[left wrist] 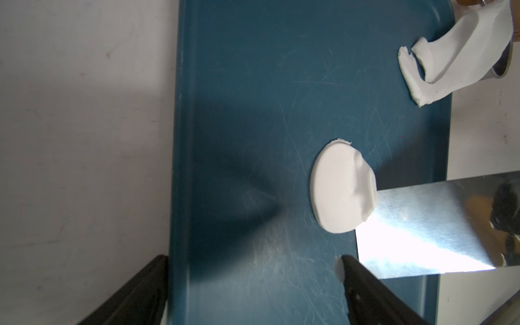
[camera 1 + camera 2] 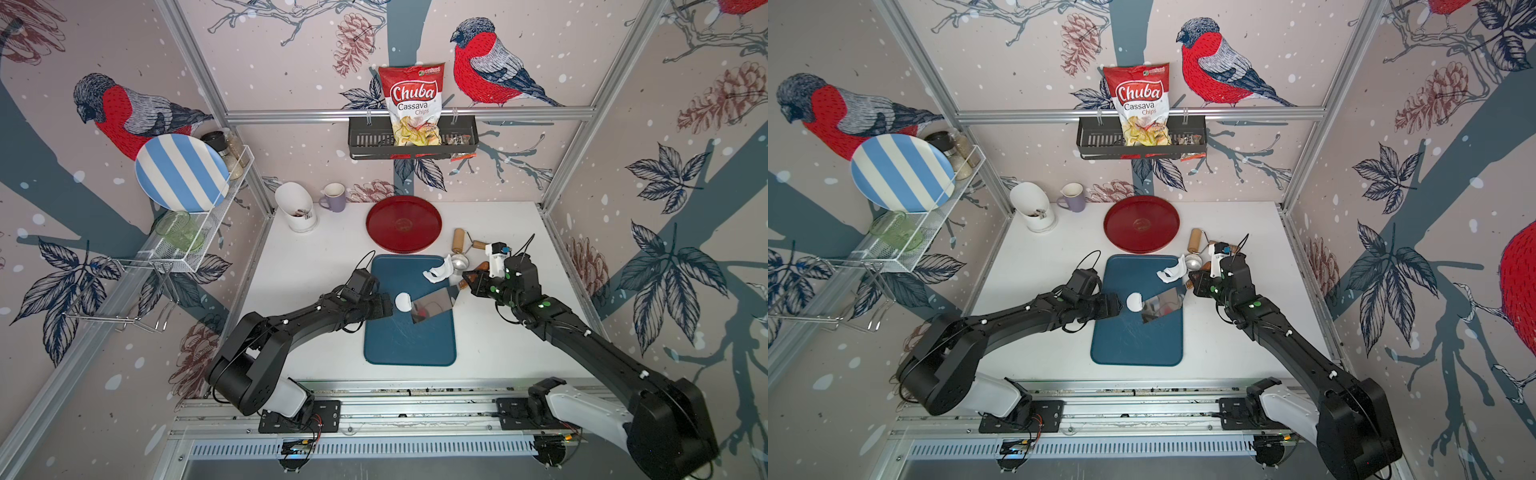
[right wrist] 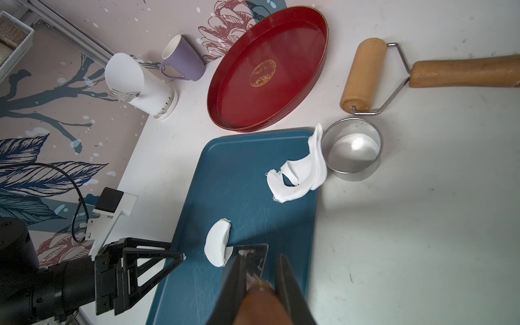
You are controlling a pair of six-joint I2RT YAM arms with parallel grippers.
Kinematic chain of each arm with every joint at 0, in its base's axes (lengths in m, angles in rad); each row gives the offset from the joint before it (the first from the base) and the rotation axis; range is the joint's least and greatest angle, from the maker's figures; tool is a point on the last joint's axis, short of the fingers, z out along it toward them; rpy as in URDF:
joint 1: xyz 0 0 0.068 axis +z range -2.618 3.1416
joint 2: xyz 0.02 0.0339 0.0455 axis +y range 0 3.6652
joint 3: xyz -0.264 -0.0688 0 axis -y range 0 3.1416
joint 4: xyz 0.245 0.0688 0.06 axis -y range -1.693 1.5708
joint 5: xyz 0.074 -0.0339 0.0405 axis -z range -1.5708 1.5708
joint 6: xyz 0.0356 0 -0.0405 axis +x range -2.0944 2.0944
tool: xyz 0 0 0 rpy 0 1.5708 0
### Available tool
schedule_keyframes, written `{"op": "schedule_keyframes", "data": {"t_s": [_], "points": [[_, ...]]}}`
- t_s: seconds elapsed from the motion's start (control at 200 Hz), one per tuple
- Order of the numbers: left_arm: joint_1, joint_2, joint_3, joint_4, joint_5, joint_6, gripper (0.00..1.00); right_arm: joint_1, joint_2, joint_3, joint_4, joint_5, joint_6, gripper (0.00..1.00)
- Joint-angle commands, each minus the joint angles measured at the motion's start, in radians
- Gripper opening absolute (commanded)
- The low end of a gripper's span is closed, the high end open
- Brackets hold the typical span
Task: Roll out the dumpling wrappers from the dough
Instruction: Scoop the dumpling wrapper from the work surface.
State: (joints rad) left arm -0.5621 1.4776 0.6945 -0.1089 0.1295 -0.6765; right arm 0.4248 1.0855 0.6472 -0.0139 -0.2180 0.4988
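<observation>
— Where is my wrapper?

— Your thin round white dough wrapper (image 2: pixel 402 301) lies on the dark blue plastic board (image 2: pixel 409 345), near its middle, a little toward its left edge. The ragged white dough scrap (image 2: pixel 438 270) sits at the board's far right corner. It leans on the small shiny steel ring (image 2: pixel 460 262), which stands on the white worktop (image 2: pixel 498 345) just off that corner.

— And my hands?

— Your right gripper (image 3: pixel 260 281) is squeezed tight on the brown wooden handle of the flat shiny metal scraper (image 2: pixel 432 305). The blade's edge touches the wrapper's right side. Your left gripper (image 1: pixel 253 259) is spread wide, holds nothing, and hangs close by the wrapper's left side.

— Which step is this?

— I think you are lifting the cut wrapper off the board. Next, slide the blade flat and slow under it, so it does not fold. The round red tray (image 3: pixel 239 92) by the worktop's far edge looks like a good place for it.

— Do the cameras agree?

— Both top views show the wrapper as a flat dot. The left wrist view shows its edge bunched up on the blade. The right wrist view shows the handle between the jaws, and the tray, which the left wrist view misses.
</observation>
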Motion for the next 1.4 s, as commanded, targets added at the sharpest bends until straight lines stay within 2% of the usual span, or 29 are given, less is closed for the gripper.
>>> {"op": "schedule_keyframes", "data": {"t_s": [0.0, 0.27, 0.485, 0.81, 1.055, 1.396], "points": [[-0.002, -0.005, 0.000, 0.017, -0.002, 0.004, 0.95, 0.000, -0.012, 0.012, 0.038, -0.020, 0.018, 0.00], [-0.001, -0.010, 0.000, 0.015, -0.005, 0.004, 0.95, -0.012, -0.031, 0.018, 0.002, -0.007, 0.009, 0.00], [-0.002, -0.013, 0.002, 0.013, -0.006, 0.006, 0.95, -0.028, -0.062, 0.019, -0.094, 0.094, 0.000, 0.00], [-0.002, -0.010, 0.008, 0.021, 0.007, 0.009, 0.95, 0.014, -0.167, -0.110, 0.065, 0.197, 0.117, 0.00], [-0.002, -0.014, 0.002, 0.029, 0.013, 0.007, 0.95, 0.060, -0.179, -0.162, 0.126, 0.274, 0.174, 0.00], [-0.002, -0.019, -0.005, 0.032, 0.011, 0.003, 0.95, 0.080, -0.122, -0.180, 0.194, 0.255, 0.208, 0.00]]}}
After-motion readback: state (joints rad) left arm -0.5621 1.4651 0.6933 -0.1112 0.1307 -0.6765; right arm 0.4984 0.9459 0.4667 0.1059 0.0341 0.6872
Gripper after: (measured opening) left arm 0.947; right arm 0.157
